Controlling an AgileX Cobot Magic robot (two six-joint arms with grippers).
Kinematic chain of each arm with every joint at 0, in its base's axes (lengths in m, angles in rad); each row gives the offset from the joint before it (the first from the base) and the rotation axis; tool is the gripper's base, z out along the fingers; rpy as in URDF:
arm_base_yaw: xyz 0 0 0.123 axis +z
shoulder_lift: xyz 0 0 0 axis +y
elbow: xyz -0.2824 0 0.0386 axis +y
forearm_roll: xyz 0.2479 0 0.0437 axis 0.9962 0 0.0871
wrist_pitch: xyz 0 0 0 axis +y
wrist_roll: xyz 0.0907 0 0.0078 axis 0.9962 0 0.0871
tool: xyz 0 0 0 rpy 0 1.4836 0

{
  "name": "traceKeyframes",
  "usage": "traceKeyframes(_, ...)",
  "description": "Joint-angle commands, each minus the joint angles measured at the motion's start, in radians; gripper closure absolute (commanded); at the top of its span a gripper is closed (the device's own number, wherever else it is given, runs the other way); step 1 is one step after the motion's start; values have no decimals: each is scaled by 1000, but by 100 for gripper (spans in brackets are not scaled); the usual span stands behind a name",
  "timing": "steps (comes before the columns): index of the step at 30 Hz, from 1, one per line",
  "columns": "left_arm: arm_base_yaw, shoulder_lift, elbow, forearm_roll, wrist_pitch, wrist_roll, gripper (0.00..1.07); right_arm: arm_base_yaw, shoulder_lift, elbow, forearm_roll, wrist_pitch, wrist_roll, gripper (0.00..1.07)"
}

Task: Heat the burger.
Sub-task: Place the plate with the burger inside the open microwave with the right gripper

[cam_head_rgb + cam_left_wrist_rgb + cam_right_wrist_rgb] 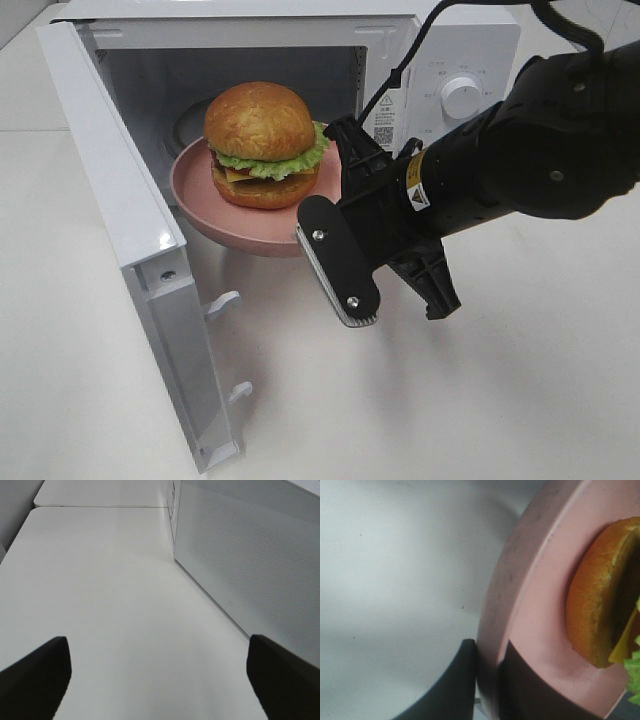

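Right gripper [487, 676] is clamped on the rim of the one pink plate [198, 196] — the right wrist view shows the rim pinched between two dark fingers [457, 690], one on each face. Left gripper [160, 680] has its jaws spread wide with nothing between them, hanging over the bare white table [500, 400] beside the outer face of the microwave door [120, 200].

Counts: one burger [260, 140], one plate, one microwave [480, 50], two grippers.

Burger sits upright in the middle of the plate — golden bun, green lettuce frill, a yellow cheese edge, dark patty. It is narrower than the plate, with pink rim showing around it. Plate is at the mouth of the microwave, far part inside the cavity, near part jutting past the opening toward the right arm. Cannot tell if the plate rests on the cavity floor or is carried clear of it.

Microwave door is swung fully open on the left of the high view; two white latch hooks [222, 302] stick out of its edge. One round knob [462, 95] on the control panel.
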State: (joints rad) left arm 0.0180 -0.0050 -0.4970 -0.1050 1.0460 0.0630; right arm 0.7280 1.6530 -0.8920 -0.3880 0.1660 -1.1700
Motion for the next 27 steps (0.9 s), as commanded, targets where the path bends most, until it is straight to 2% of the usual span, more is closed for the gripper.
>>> traceKeyframes(1,0,-26,2,-1,-9,-1,19,-5,7,-42,0,-59,-1,101)
traceKeyframes(12,0,-26,2,-1,-9,-1,19,-5,102,-179,23,-19,2,100)
traceKeyframes(27,0,-26,2,0,-9,-1,19,-5,192,-264,23,-37,4,99)
